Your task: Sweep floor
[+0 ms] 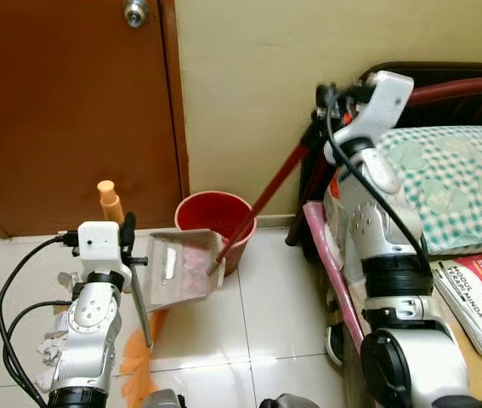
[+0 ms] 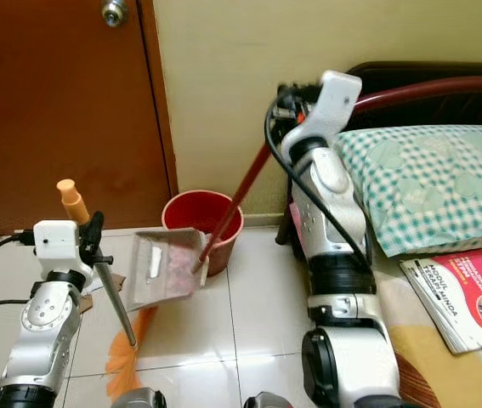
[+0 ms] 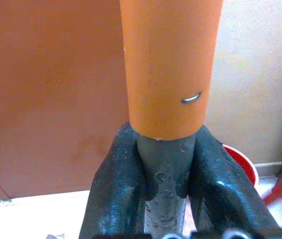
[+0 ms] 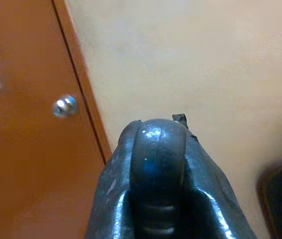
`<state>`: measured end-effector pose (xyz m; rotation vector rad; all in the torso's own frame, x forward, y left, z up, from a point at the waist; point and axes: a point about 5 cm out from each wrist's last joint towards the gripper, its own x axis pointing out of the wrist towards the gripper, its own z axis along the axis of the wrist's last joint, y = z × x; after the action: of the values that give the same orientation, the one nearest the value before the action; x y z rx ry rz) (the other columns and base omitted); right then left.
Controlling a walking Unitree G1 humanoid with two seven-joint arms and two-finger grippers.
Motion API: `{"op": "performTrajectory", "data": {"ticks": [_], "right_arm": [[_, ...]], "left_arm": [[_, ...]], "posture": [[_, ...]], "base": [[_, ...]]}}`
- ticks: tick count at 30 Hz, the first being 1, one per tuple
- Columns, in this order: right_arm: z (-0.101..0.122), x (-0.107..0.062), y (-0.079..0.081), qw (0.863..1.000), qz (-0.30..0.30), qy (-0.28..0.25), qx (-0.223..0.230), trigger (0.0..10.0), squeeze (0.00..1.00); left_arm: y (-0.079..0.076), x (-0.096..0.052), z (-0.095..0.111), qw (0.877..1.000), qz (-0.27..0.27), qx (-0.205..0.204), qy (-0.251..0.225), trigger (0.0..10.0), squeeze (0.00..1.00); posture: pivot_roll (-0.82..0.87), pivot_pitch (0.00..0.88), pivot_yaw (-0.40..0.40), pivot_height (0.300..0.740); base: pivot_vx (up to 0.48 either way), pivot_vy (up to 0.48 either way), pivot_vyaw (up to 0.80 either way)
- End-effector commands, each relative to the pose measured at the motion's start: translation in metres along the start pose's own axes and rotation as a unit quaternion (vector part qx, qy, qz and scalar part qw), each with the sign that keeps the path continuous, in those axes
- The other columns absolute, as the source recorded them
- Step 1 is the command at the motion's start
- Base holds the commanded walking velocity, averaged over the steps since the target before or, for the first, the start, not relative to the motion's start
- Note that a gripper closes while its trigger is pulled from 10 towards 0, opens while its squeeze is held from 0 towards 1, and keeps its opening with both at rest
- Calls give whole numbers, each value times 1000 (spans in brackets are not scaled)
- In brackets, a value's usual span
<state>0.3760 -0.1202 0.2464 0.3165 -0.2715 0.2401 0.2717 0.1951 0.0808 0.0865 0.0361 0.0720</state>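
**Emptying the dustpan into the red bucket**

From the head camera I judge the sweeping unfinished, but I am at the tipping step. My right claw (image 1: pixel 324 95), raised high by the wall, holds the top of the long red handle, and the grey dustpan (image 1: pixel 181 268) at its lower end hangs tilted at the rim of the red bucket (image 1: pixel 215 223), which stands on the floor against the wall beside the door (image 1: pixel 70 110). My left claw (image 1: pixel 126 234) grips the broom (image 1: pixel 143 319), its orange bristles resting on the tiles. Next I need more tilt, so the debris slides into the bucket.

Left wrist: the fingers (image 3: pixel 118 194) are clenched on the broom's grey shaft under its orange cap.

Right wrist: the fingers (image 4: pixel 116 189) are clamped around a dark rounded grip.
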Motion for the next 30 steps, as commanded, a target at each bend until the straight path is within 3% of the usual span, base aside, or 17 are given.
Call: {"op": "performTrajectory", "data": {"ticks": [1, 5, 9, 10, 11, 13, 17, 22, 26, 30], "right_arm": [[34, 12, 12, 997, 27, -74, -20, 10000, 0], [58, 26, 26, 988, 39, -127, -74, 10000, 0], [67, 30, 33, 982, 45, -150, -106, 10000, 0], [69, 30, 39, 971, 59, -169, -157, 10000, 0], [69, 30, 39, 971, 59, -169, -157, 10000, 0], [63, 26, 50, 944, 96, -191, -252, 10000, 0], [36, 16, 61, 915, 140, -192, -326, 10000, 0], [-14, -3, 70, 893, 182, -170, -374, 10000, 0], [-21, -8, 76, 892, 191, -173, -371, 10000, 0], [-10, -7, 78, 892, 176, -205, -362, 10000, 0]], "left_arm": [[-4, 1, -3, 1000, -5, -4, 7, 10000, 0], [-9, 2, -2, 1000, -11, -9, 6, 10000, 0], [-10, 1, -2, 1000, -14, -11, 6, 10000, 0], [-11, 1, -3, 1000, -16, -12, 6, 10000, 0], [-11, 1, -3, 1000, -16, -12, 6, 10000, 0], [-12, 1, -3, 1000, -17, -14, 7, 10000, 0], [-14, 2, -3, 1000, -21, -16, 7, 10000, 0], [-21, 5, 1, 999, -30, -18, 2, 10000, 0], [-21, 5, 2, 999, -30, -18, 1, 10000, 0], [-21, 3, 1, 999, -30, -19, 2, 10000, 0]], "posture": [[19, 64, -56, 740], [23, 65, -60, 740], [27, 66, -63, 740], [29, 68, -64, 740], [29, 68, -64, 740], [29, 68, -64, 740], [25, 70, -63, 740], [28, 74, -65, 740], [30, 75, -66, 740], [28, 78, -65, 740]], "base": [[0, 0, 0], [0, 0, 0], [0, 0, 0], [0, 0, 0], [0, 0, 0], [0, 0, 0], [0, 0, 0], [0, 0, 0], [0, 0, 0], [0, 0, 0]]}}
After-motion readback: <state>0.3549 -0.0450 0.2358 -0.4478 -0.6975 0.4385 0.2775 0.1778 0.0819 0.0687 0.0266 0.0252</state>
